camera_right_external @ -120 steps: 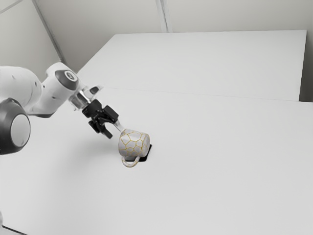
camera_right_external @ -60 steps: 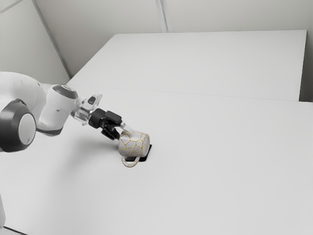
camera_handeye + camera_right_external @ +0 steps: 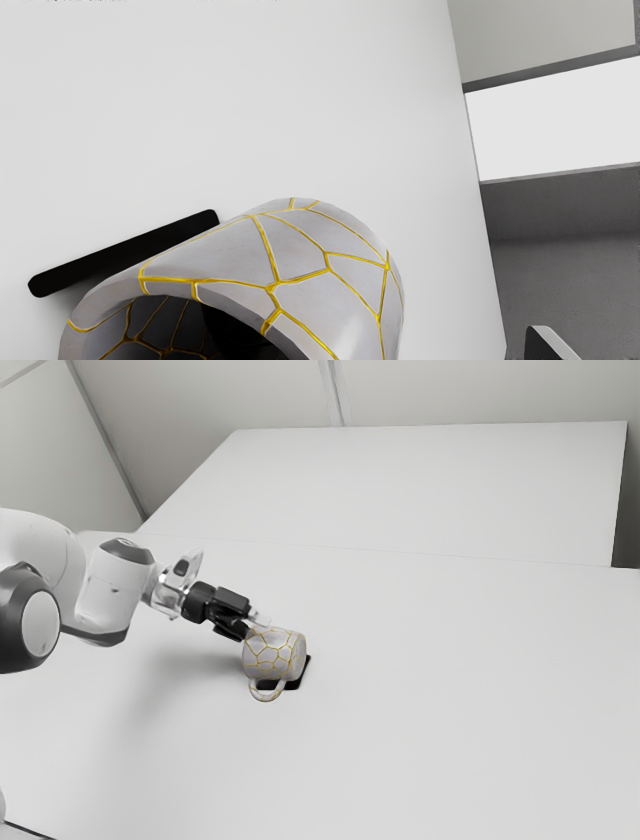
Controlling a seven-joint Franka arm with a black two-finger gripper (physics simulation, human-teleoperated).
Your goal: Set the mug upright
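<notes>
The white mug with gold lines point(image 3: 274, 655) lies on its side over a thin black slab point(image 3: 300, 678), its handle pointing to the exterior view's bottom. Right at the mug's upper-left end in that view is my gripper point(image 3: 255, 625). In the wrist view the mug point(image 3: 320, 280) turns its open mouth toward my hand, with the slab point(image 3: 125, 252) beside it. My gripper point(image 3: 546, 344) is open there, one finger visible outside the mug, apart from its wall. The other finger cannot be made out clearly; the mug's interior is dark.
The mug lies on a wide white table point(image 3: 430, 710). Behind it lies another white tabletop point(image 3: 420, 490), with walls beyond. A table edge runs beside the mug in the wrist view, with a grey surface point(image 3: 565, 280) past it.
My hand has come down and toward the exterior view's right, tilting flatter, and now reaches the mug's end. The mug and slab have not visibly moved.
</notes>
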